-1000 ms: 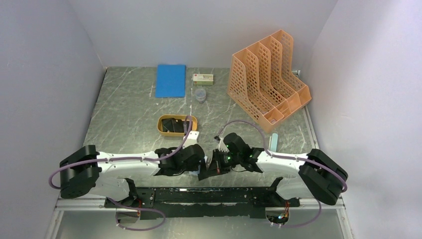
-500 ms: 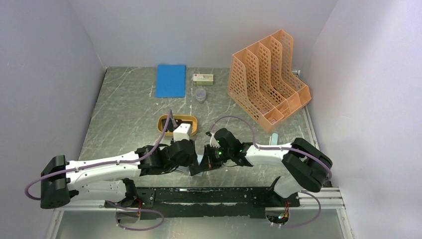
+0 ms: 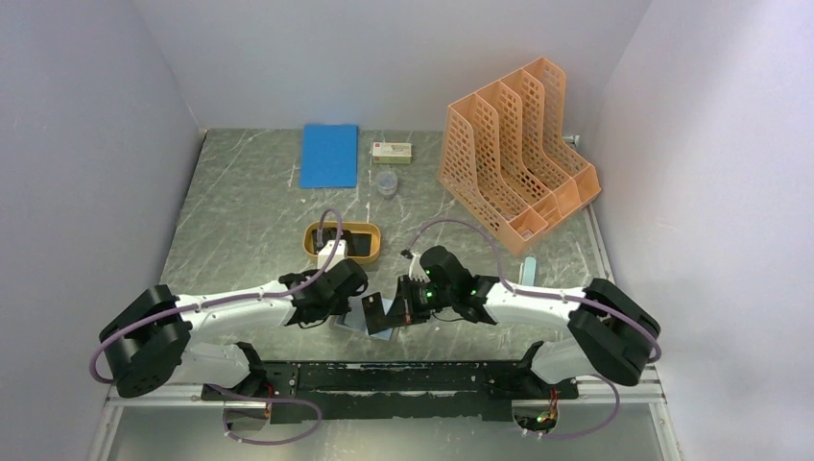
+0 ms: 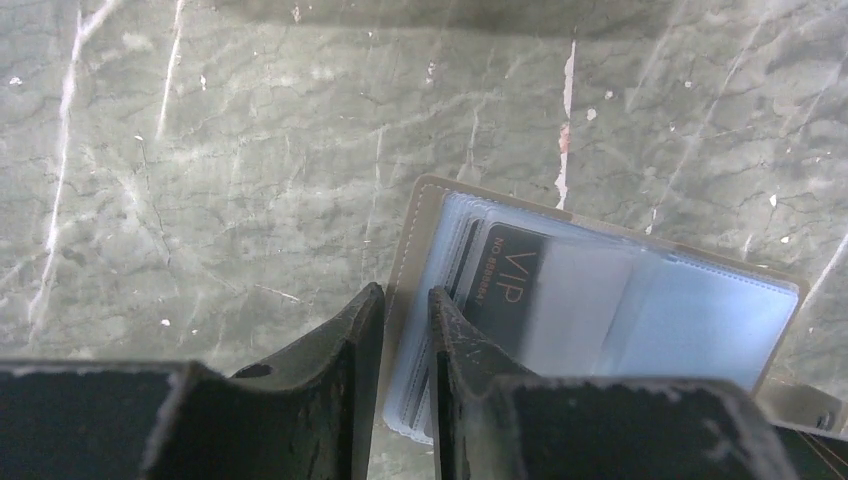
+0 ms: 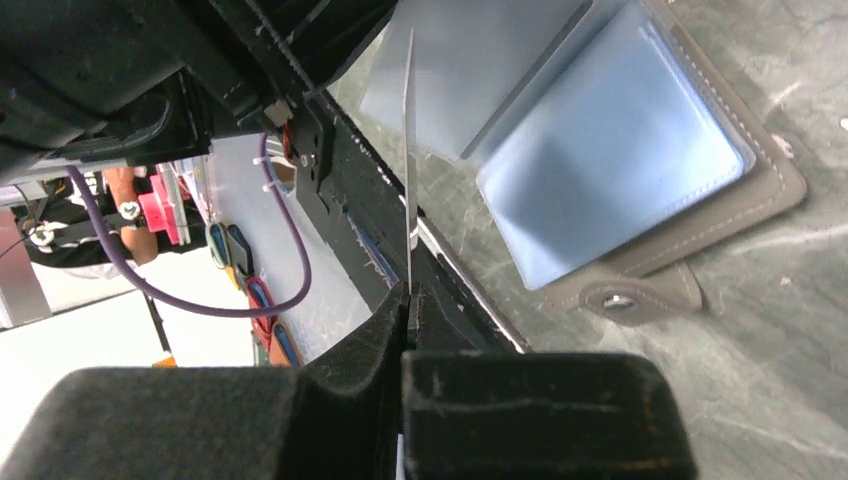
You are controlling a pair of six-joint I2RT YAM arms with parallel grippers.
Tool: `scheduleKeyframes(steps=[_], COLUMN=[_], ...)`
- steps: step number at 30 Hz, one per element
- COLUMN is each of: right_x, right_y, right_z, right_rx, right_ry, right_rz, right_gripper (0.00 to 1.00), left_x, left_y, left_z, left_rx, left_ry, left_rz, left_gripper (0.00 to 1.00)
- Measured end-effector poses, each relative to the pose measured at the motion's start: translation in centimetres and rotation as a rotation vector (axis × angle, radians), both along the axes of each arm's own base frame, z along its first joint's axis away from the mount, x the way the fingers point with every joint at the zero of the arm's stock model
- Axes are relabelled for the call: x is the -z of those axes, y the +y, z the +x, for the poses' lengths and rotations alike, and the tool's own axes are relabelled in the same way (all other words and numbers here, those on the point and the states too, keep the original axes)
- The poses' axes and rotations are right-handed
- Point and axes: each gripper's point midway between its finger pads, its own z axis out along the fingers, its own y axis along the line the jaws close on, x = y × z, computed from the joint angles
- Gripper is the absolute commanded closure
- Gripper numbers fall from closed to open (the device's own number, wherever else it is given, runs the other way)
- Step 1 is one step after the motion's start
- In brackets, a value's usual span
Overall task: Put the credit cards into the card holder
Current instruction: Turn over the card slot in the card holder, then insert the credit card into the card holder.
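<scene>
Little room lies between the left gripper (image 4: 405, 345) and the right gripper (image 5: 407, 300): the credit card (image 3: 372, 309) pinched in the right one juts into that gap, over the open card holder (image 4: 640, 310). The orange tray (image 3: 376, 240) stands near, beyond the left gripper; to its left is bare table (image 3: 240, 240).

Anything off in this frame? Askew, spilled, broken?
Nothing spilled or broken. The only oddity is that the card holder lies open at a skew, its clear sleeves fanned out, one with a VIP card inside. The right gripper pinches a credit card edge-on beside it, not in a sleeve.
</scene>
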Motion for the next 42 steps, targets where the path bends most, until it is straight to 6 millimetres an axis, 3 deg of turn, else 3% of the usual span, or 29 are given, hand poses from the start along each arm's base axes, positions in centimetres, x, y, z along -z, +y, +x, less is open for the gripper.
scheduleKeyframes(steps=[3, 11, 19, 25, 31, 36, 42], right_x=[-0.3, 2.4, 2.4, 2.4, 3.7, 4.1, 4.1], right_y=[-0.7, -2.4, -1.6, 0.1, 1.0, 1.2, 1.3], right_z=[-0.3, -1.0, -0.6, 0.5, 1.0, 1.0, 1.0], right_rx=[0.012, 0.058, 0.058, 0.042, 0.031, 0.026, 0.026], right_ry=[-0.01, 0.089, 0.105, 0.116, 0.142, 0.152, 0.152], right_rz=[0.011, -0.022, 0.006, 0.01, -0.004, -0.004, -0.004], right_gripper=[1.0, 1.0, 1.0, 1.0, 1.0, 1.0, 1.0], left_x=[0.1, -0.5, -1.5, -4.8, -6.1, -4.5, -2.0], left_y=[0.3, 0.5, 1.4, 1.1, -0.8, -2.9, -3.4], left_z=[0.1, 0.1, -0.3, -0.1, -0.3, -0.5, -1.1], left_rx=[-0.009, -0.037, -0.079, -0.077, 0.021, 0.094, 0.117], left_ry=[0.0, -0.016, -0.039, -0.113, -0.121, -0.064, 0.0], left_rz=[-0.002, -0.036, -0.08, -0.194, -0.271, -0.278, -0.251], left_gripper=[0.72, 0.72, 0.7, 0.62, 0.7, 0.76, 0.84])
